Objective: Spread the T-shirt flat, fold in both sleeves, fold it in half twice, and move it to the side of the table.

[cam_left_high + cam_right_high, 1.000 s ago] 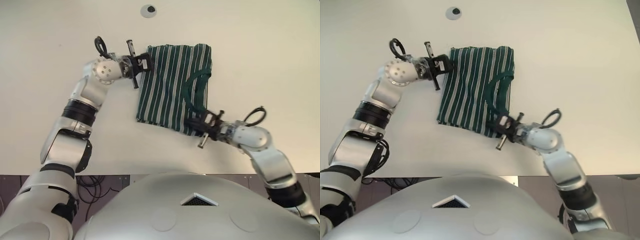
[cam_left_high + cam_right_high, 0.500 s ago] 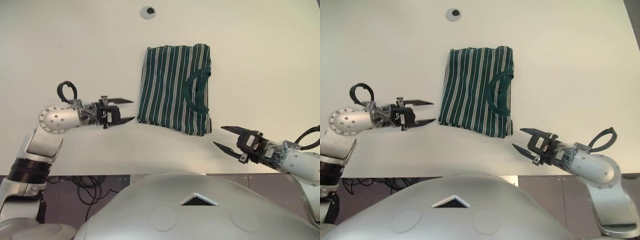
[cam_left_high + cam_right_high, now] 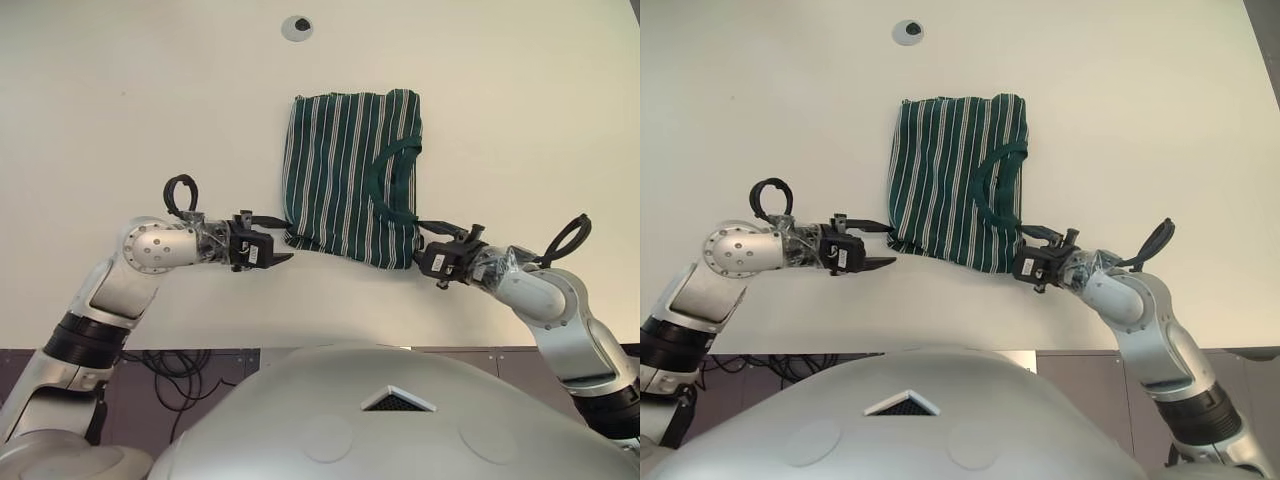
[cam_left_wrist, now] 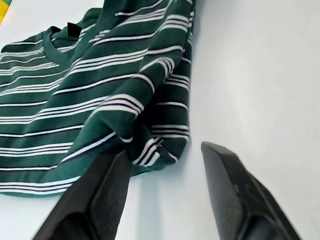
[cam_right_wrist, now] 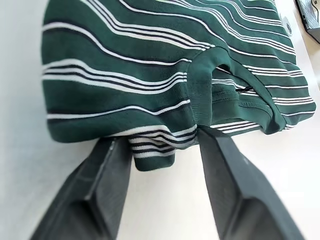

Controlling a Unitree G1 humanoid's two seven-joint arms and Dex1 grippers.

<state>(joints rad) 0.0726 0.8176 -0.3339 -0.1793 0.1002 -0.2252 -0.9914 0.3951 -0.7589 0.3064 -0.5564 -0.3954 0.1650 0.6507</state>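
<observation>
The green T-shirt (image 3: 350,175) with white stripes lies folded into a compact rectangle on the white table (image 3: 120,120), its collar on the right half. My left gripper (image 3: 283,240) is open at the shirt's near left corner. That corner (image 4: 150,145) sits between the two fingers (image 4: 100,200). My right gripper (image 3: 420,250) is open at the near right corner. Its fingers (image 5: 95,190) stand either side of the folded edge (image 5: 155,150), low to the table.
A small round grey disc (image 3: 296,27) is set into the table beyond the shirt. The table's front edge (image 3: 330,345) runs just behind both grippers. Cables (image 3: 180,365) hang below it on the left. Bare table lies left and right of the shirt.
One second ago the left gripper was at the shirt's far left corner. Both arms then pulled back to the front edge with fingers open. Now both have moved in to the shirt's near corners.
</observation>
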